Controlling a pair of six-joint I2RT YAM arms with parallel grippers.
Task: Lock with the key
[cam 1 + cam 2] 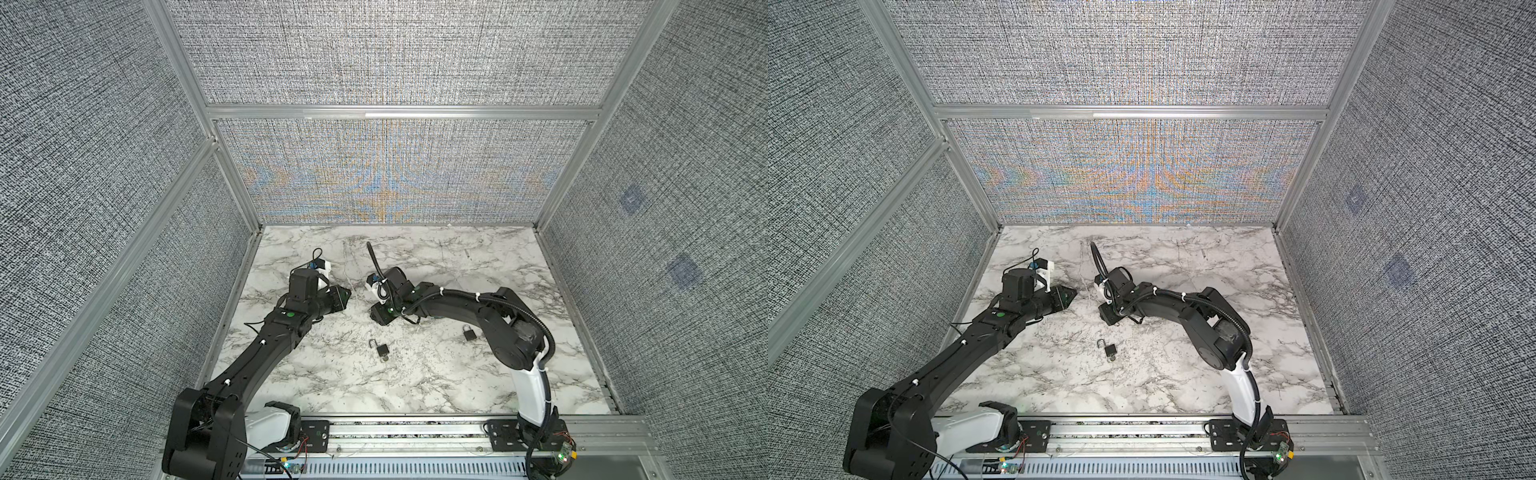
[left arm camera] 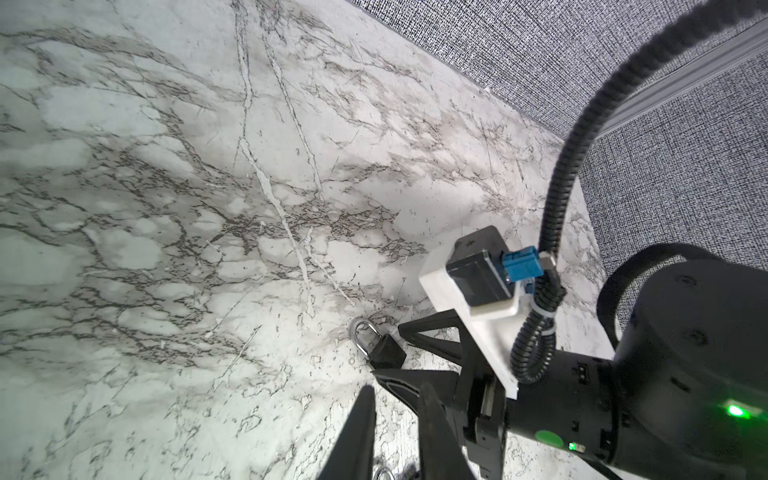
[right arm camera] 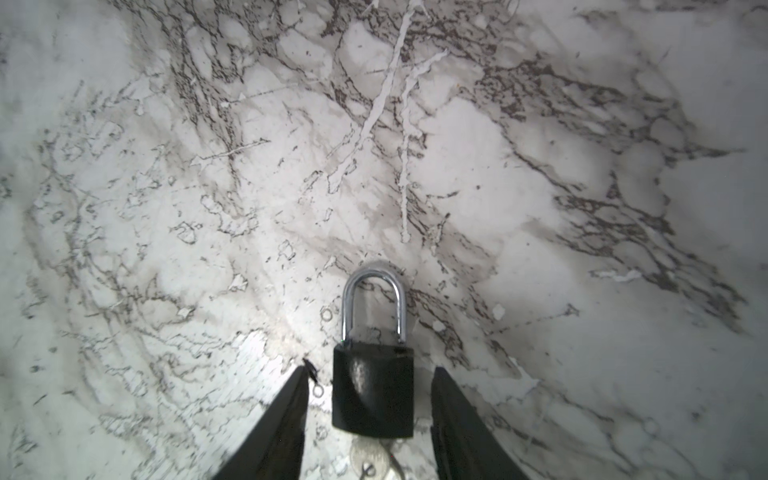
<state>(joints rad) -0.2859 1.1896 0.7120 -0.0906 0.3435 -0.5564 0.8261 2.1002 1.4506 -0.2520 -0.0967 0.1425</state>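
Observation:
A black padlock with a chrome shackle seated in its body lies flat on the marble table. A silver key with a small ring sticks out of its underside. My right gripper is open and straddles the lock body, with table showing on both sides. The left wrist view shows the same padlock between the right gripper's fingers. In both top views the right gripper hides it. My left gripper hovers close by with a narrow gap and nothing between its fingers.
Another black padlock with its shackle swung open and a key in it lies nearer the front edge. One more padlock sits beside the right arm's elbow. The open padlock's shackle shows under the left gripper. Fabric walls enclose three sides.

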